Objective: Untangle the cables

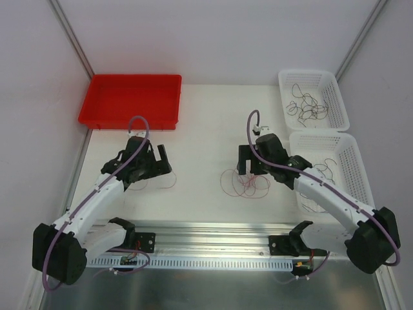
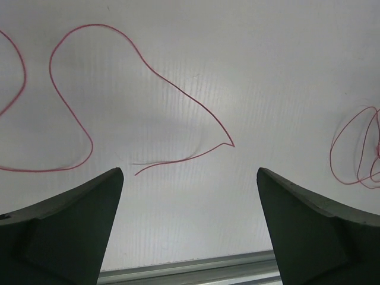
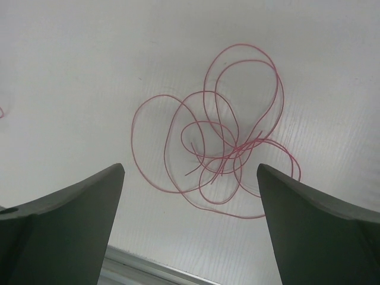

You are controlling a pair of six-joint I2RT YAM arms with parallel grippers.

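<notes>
A tangle of thin red cables (image 1: 248, 184) lies on the white table near the middle. My right gripper (image 1: 249, 165) hovers just behind it, open and empty. In the right wrist view the tangle (image 3: 237, 145) is several overlapping loops knotted at one spot, beyond my open gripper (image 3: 190, 167). A single red cable (image 1: 173, 183) lies spread out by my left gripper (image 1: 152, 161), which is open and empty. In the left wrist view this cable (image 2: 178, 88) runs in wide loops ahead of the gripper (image 2: 190, 171), and the tangle (image 2: 356, 148) shows at the right edge.
A red tray (image 1: 132, 100) stands at the back left. Two white baskets stand on the right, the far one (image 1: 335, 97) and the near one (image 1: 352, 161), both holding thin dark cables. A metal rail (image 1: 213, 236) runs along the near table edge.
</notes>
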